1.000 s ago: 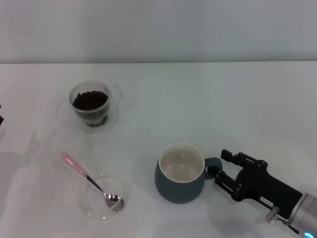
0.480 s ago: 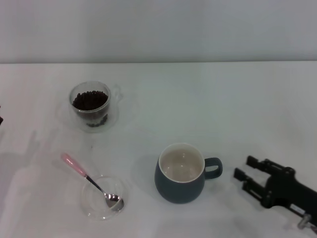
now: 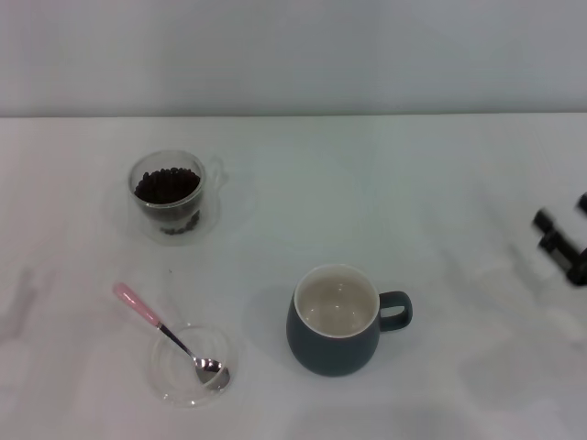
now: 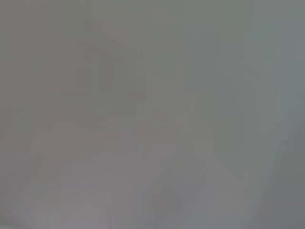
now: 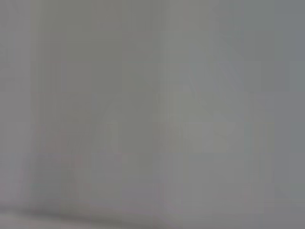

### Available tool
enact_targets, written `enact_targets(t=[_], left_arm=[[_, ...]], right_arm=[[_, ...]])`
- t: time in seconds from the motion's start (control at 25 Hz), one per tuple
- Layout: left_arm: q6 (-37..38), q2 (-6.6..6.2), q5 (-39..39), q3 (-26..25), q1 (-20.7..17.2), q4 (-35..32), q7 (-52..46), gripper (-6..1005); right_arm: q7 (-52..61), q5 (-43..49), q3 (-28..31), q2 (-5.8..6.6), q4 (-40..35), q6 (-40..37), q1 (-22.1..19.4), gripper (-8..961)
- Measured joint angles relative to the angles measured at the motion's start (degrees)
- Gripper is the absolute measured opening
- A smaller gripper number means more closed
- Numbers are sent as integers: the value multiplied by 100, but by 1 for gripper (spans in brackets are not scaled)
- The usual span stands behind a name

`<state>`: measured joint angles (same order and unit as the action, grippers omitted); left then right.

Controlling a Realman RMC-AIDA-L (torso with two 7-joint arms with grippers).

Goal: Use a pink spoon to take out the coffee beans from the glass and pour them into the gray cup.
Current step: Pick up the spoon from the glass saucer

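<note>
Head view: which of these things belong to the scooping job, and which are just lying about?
Job:
pink spoon
coffee beans
glass
gray cup
right gripper, at the right edge

Lying about:
clear dish under the spoon's bowl
white table

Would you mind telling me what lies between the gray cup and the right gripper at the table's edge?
Nothing: in the head view, only bare white table separates the gray cup, handle toward that side, from the right gripper at the frame's edge.
</note>
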<state>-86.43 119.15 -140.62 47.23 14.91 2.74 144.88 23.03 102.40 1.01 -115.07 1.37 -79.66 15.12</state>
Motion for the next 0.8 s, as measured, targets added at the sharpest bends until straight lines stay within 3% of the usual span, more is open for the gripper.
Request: enact_targets(t=[0.2, 0.4, 0.56, 0.8], left_arm=[[81, -121, 317, 76, -221, -63, -1299, 832], [386, -473, 1760, 85, -409, -620, -3995, 833], [563, -614, 3077, 88, -352, -1119, -5151, 832], [842, -684, 4024, 84, -69, -1267, -5865, 832]], right_arm=[[-81, -877, 0, -7, 16, 19, 74, 728], [-90, -936, -2, -6, 19, 32, 230, 874], [-92, -934, -17, -9, 46, 98, 372, 872], [-94, -906, -29, -15, 155, 230, 524, 869]])
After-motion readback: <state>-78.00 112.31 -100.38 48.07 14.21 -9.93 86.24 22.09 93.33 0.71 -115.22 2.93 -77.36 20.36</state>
